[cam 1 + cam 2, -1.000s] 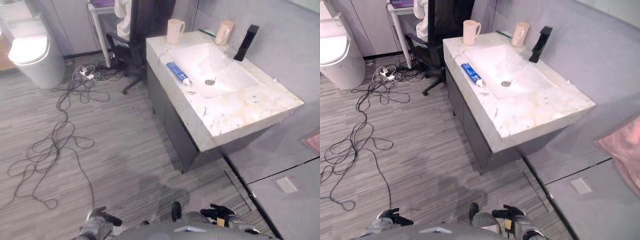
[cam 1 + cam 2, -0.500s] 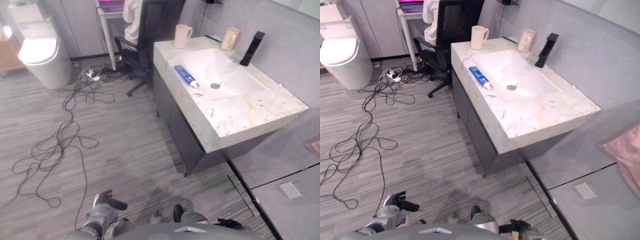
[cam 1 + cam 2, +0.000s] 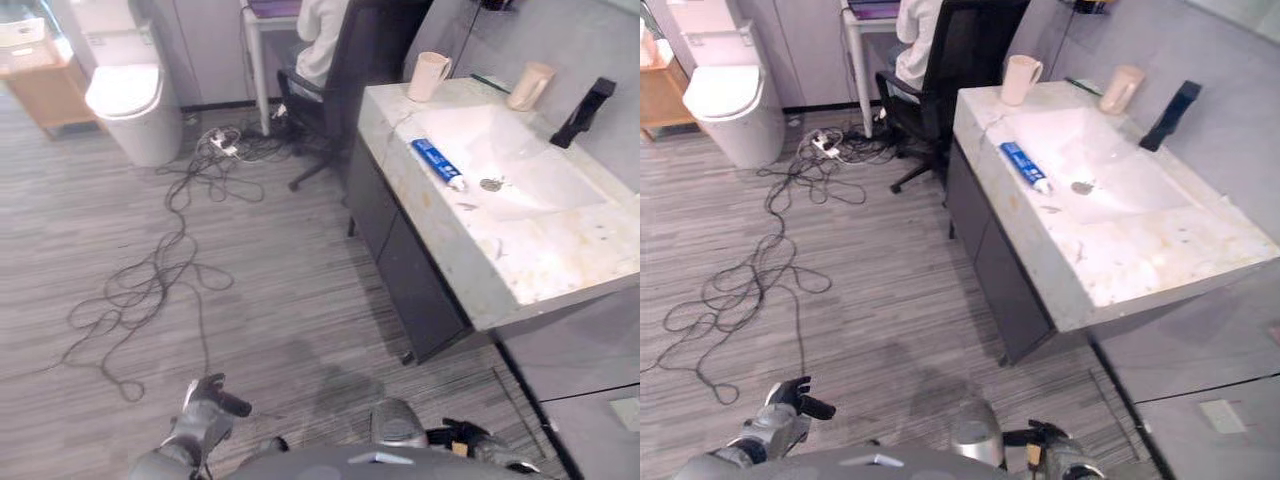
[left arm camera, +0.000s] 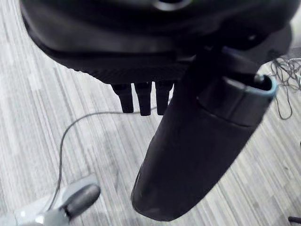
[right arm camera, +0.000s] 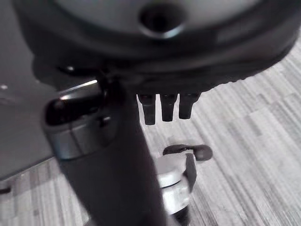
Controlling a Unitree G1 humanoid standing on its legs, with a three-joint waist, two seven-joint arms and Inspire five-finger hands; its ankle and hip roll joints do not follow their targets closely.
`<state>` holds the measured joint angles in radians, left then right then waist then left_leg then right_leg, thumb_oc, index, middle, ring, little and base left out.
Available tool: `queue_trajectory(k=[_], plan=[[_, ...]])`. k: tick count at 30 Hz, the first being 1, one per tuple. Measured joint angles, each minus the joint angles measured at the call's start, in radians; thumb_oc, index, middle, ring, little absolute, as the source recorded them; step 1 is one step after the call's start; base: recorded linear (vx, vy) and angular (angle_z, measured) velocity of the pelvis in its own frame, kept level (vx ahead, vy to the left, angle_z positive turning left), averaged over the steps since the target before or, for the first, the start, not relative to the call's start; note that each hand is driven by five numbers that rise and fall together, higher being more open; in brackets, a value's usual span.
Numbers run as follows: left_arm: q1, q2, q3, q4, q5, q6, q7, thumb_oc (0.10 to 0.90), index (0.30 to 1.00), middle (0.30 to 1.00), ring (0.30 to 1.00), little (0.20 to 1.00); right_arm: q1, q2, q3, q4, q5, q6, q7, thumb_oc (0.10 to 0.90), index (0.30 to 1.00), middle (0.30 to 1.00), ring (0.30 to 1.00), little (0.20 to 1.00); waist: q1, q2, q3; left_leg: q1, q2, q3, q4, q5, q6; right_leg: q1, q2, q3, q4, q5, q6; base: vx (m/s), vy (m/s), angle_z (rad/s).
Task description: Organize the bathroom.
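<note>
Left hand (image 3: 208, 412), dark, hangs low over grey striped floor (image 3: 280, 300), fingers relaxed, holding nothing. Far ahead to its right, a blue toothpaste tube (image 3: 437, 162) lies on the marble table (image 3: 520, 270) beside the sink basin, two mugs (image 3: 430, 75) behind.

Right eye view adds the right hand (image 3: 1052, 455), low.

Wrist views: both hands' fingers (image 4: 141, 98) hang straight.

Since earlier, the camera swung left.

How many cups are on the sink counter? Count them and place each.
2. One cup stands at the counter's far corner nearest the office chair; the other cup stands at the back edge, between the first cup and the black faucet. None looks hidden.
</note>
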<state>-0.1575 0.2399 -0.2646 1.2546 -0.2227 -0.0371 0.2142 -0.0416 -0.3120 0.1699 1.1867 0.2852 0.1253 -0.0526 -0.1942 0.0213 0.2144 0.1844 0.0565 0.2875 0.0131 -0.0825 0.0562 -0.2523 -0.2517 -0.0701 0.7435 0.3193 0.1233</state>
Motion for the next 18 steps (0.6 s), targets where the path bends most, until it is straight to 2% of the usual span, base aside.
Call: queue_trajectory(k=[1, 2, 3, 4, 5, 6, 7, 8, 9, 10, 11, 12, 13, 14, 15, 16, 17, 18], plan=[[0.004, 0.004, 0.008, 0.002, -0.001, 0.006, 0.001, 0.800, 0.900, 0.900, 0.900, 0.900, -0.005, 0.004, 0.001, 0.019, -0.009, -0.003, -0.001, 0.800, 0.900, 0.900, 0.900, 0.900, -0.001, 0.009, 0.009, 0.021, -0.005, -0.008, -0.006, -0.021, 0.026, -0.049, 0.048, 0.036, 0.049, -0.103, 0.047, 0.31, 0.202, -0.11], [0.002, 0.007, 0.008, 0.002, -0.001, 0.012, -0.003, 0.800, 0.900, 0.900, 0.900, 0.900, -0.014, 0.011, 0.000, 0.014, -0.010, -0.003, -0.002, 0.800, 0.900, 0.900, 0.900, 0.900, -0.009, 0.023, 0.017, 0.032, -0.007, -0.011, -0.015, -0.022, 0.029, -0.070, 0.073, 0.031, 0.046, -0.155, 0.051, 0.37, 0.193, 0.02], [-0.004, 0.015, 0.008, 0.002, -0.002, 0.016, -0.005, 0.800, 0.900, 0.900, 0.900, 0.900, -0.014, 0.022, -0.001, 0.016, -0.021, -0.004, -0.001, 0.800, 0.900, 0.900, 0.900, 0.900, -0.021, 0.017, 0.026, 0.052, -0.018, -0.020, -0.040, -0.017, 0.032, -0.081, 0.109, 0.006, -0.033, -0.219, 0.059, 0.31, 0.126, 0.28], [-0.006, 0.018, 0.009, 0.000, -0.003, 0.016, -0.007, 0.800, 0.900, 0.900, 0.900, 0.900, -0.011, 0.033, 0.000, 0.016, -0.034, 0.000, -0.002, 0.800, 0.900, 0.900, 0.900, 0.900, -0.031, 0.003, 0.032, 0.066, -0.036, -0.024, -0.053, -0.003, 0.018, -0.087, 0.116, -0.020, -0.080, -0.235, 0.044, 0.27, 0.090, 0.38], [-0.010, 0.016, 0.008, -0.002, -0.003, 0.017, -0.006, 0.800, 0.900, 0.900, 0.900, 0.900, -0.007, 0.043, 0.000, 0.018, -0.039, 0.006, -0.001, 0.800, 0.900, 0.900, 0.900, 0.900, -0.042, -0.016, 0.038, 0.081, -0.059, -0.031, -0.065, -0.004, 0.018, -0.096, 0.119, -0.049, -0.127, -0.239, 0.049, 0.39, 0.099, 0.30], [-0.010, 0.011, 0.010, -0.005, -0.003, 0.023, -0.005, 0.800, 0.900, 0.900, 0.900, 0.900, -0.003, 0.054, 0.000, 0.020, -0.043, 0.015, -0.002, 0.800, 0.900, 0.900, 0.900, 0.900, -0.048, -0.033, 0.047, 0.101, -0.083, -0.038, -0.074, -0.020, 0.018, -0.091, 0.136, -0.091, -0.244, -0.245, 0.049, 0.38, 0.100, 0.15], [-0.010, 0.005, 0.009, -0.007, -0.003, 0.029, -0.003, 0.800, 0.900, 0.900, 0.900, 0.900, 0.003, 0.060, 0.001, 0.015, -0.043, 0.018, -0.001, 0.800, 0.900, 0.900, 0.900, 0.900, -0.050, -0.042, 0.047, 0.107, -0.096, -0.046, -0.075, -0.042, 0.033, -0.091, 0.157, -0.105, -0.334, -0.246, 0.050, 0.36, 0.098, 0.04], [-0.011, -0.001, 0.009, -0.007, -0.003, 0.038, -0.001, 0.800, 0.900, 0.900, 0.900, 0.900, 0.007, 0.067, 0.000, 0.015, -0.043, 0.021, -0.001, 0.800, 0.900, 0.900, 0.900, 0.900, -0.055, -0.050, 0.044, 0.108, -0.105, -0.052, -0.075, -0.054, 0.031, -0.090, 0.171, -0.120, -0.430, -0.246, 0.050, 0.40, 0.118, 0.22], [-0.014, -0.010, 0.009, -0.007, -0.002, 0.041, -0.003, 0.800, 0.900, 0.900, 0.900, 0.900, 0.013, 0.081, -0.001, 0.016, -0.043, 0.023, -0.001, 0.800, 0.900, 0.900, 0.900, 0.900, -0.066, -0.070, 0.045, 0.126, -0.122, -0.060, -0.075, -0.051, 0.009, -0.078, 0.194, -0.144, -0.563, -0.242, 0.047, 0.35, 0.082, 0.42], [-0.014, -0.022, 0.004, -0.008, -0.002, 0.041, -0.005, 0.800, 0.900, 0.900, 0.900, 0.900, 0.029, 0.085, -0.001, 0.013, -0.043, 0.025, 0.000, 0.800, 0.900, 0.900, 0.900, 0.900, -0.087, -0.085, 0.047, 0.141, -0.128, -0.070, -0.069, -0.067, -0.003, -0.091, 0.200, -0.157, -0.570, -0.243, 0.047, 0.51, 0.094, 0.53], [-0.005, -0.032, 0.010, -0.006, -0.002, 0.031, 0.003, 0.800, 0.900, 0.900, 0.900, 0.900, 0.044, 0.083, -0.003, 0.008, -0.043, 0.022, 0.000, 0.800, 0.900, 0.900, 0.900, 0.900, -0.085, -0.080, 0.039, 0.158, -0.123, -0.082, -0.069, -0.098, 0.005, -0.097, 0.212, -0.174, -0.567, -0.243, 0.047, 0.34, 0.031, 0.42], [-0.002, -0.049, 0.005, 0.002, -0.002, 0.035, 0.003, 0.800, 0.900, 0.900, 0.900, 0.900, 0.055, 0.083, -0.002, 0.022, -0.043, 0.032, 0.000, 0.800, 0.900, 0.900, 0.900, 0.900, -0.089, -0.089, 0.029, 0.200, -0.124, -0.087, -0.072, -0.131, -0.013, -0.085, 0.225, -0.190, -0.609, -0.244, 0.047, 0.28, 0.027, 0.20], [-0.002, -0.049, 0.005, 0.002, -0.002, 0.035, 0.003, 0.800, 0.900, 0.900, 0.900, 0.900, 0.055, 0.083, -0.002, 0.022, -0.043, 0.032, 0.000, 0.800, 0.900, 0.900, 0.900, 0.900, -0.089, -0.089, 0.029, 0.200, -0.124, -0.087, -0.072, -0.131, -0.013, -0.085, 0.225, -0.190, -0.609, -0.244, 0.047, 0.20, 0.027, 0.09], [0.010, -0.059, 0.006, 0.001, -0.001, 0.032, 0.003, 0.800, 0.900, 0.900, 0.900, 0.900, 0.064, 0.082, -0.001, 0.024, -0.043, 0.032, 0.003, 0.800, 0.900, 0.900, 0.900, 0.900, -0.083, -0.093, 0.025, 0.255, -0.118, -0.089, -0.066, -0.176, -0.048, -0.060, 0.231, -0.210, -0.598, -0.217, -0.004, 0.25, 0.031, -0.01], [0.008, -0.064, 0.006, 0.001, -0.001, 0.032, 0.002, 0.800, 0.900, 0.900, 0.900, 0.900, 0.057, 0.080, 0.000, 0.027, -0.043, 0.031, 0.003, 0.800, 0.900, 0.900, 0.900, 0.900, -0.084, -0.070, 0.027, 0.267, -0.091, -0.091, -0.030, -0.196, -0.077, -0.056, 0.253, -0.217, -0.546, -0.217, -0.027, 0.45, 0.067, 0.01], [-0.005, -0.062, 0.006, 0.000, 0.000, 0.030, 0.003, 0.800, 0.900, 0.900, 0.900, 0.900, 0.046, 0.082, 0.000, 0.024, -0.042, 0.026, 0.007, 0.800, 0.900, 0.900, 0.900, 0.900, -0.083, -0.070, 0.025, 0.270, -0.080, -0.099, 0.007, -0.181, -0.093, -0.038, 0.270, -0.201, -0.520, -0.235, -0.102, 0.46, 0.076, 0.02], [-0.012, -0.065, 0.007, -0.009, 0.000, 0.018, 0.002, 0.800, 0.900, 0.900, 0.900, 0.900, 0.045, 0.076, -0.001, 0.021, -0.042, 0.018, 0.006, 0.800, 0.900, 0.900, 0.900, 0.900, -0.082, -0.067, 0.022, 0.291, -0.079, -0.109, 0.021, -0.164, -0.096, -0.011, 0.283, -0.186, -0.516, -0.242, -0.203, 0.39, 0.066, 0.03], [-0.011, -0.071, 0.008, -0.017, 0.000, 0.001, -0.003, 0.800, 0.900, 0.900, 0.900, 0.900, 0.035, 0.064, -0.005, 0.027, -0.042, 0.009, 0.007, 0.800, 0.900, 0.900, 0.900, 0.900, -0.083, -0.044, 0.011, 0.299, -0.063, -0.115, 0.033, -0.130, -0.102, 0.005, 0.297, -0.186, -0.515, -0.256, -0.228, 0.27, 0.023, 0.05]])
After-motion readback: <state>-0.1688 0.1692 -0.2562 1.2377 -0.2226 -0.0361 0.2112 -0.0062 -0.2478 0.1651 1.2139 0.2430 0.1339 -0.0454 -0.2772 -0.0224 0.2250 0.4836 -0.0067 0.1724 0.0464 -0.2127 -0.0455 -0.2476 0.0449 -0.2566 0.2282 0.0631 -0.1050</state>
